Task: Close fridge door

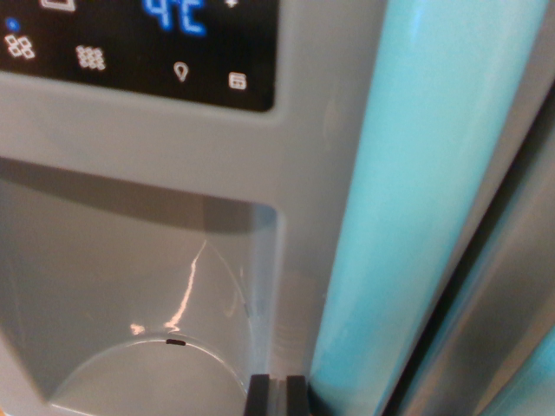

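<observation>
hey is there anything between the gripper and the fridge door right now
Nothing visible. The gripper sits at the bottom edge, right up against the fridge door between the dispenser recess and the handle.

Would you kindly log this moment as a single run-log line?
view: wrist | tool: fingertips together, pressed near fridge door | handle: at wrist view's right | display panel: lit | dispenser recess: below

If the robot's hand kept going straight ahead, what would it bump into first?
Probably the fridge door. The hand points at the grey panel between the dispenser nook and the handle. Depth is hard to judge here.
</observation>
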Available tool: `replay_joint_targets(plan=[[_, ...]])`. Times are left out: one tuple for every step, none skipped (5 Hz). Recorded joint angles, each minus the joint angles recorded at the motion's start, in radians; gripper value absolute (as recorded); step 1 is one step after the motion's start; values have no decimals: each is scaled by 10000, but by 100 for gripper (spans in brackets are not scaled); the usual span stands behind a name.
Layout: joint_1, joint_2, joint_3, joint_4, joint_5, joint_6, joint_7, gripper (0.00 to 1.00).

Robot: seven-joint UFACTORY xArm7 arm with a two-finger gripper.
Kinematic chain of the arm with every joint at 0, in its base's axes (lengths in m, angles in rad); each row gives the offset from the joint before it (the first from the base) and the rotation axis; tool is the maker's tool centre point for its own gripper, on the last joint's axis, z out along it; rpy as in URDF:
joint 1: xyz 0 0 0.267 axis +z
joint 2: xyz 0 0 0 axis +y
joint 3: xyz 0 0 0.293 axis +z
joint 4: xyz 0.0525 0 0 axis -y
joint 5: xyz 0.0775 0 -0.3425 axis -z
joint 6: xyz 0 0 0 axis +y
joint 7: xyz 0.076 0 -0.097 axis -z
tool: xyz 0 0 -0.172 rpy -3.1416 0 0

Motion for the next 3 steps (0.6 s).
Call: replay_joint_targets(plan=[[0,0,0,0,0,0,0,100],[0,0,0,0,0,0,0,100],[0,0,0,0,0,0,0,100]])
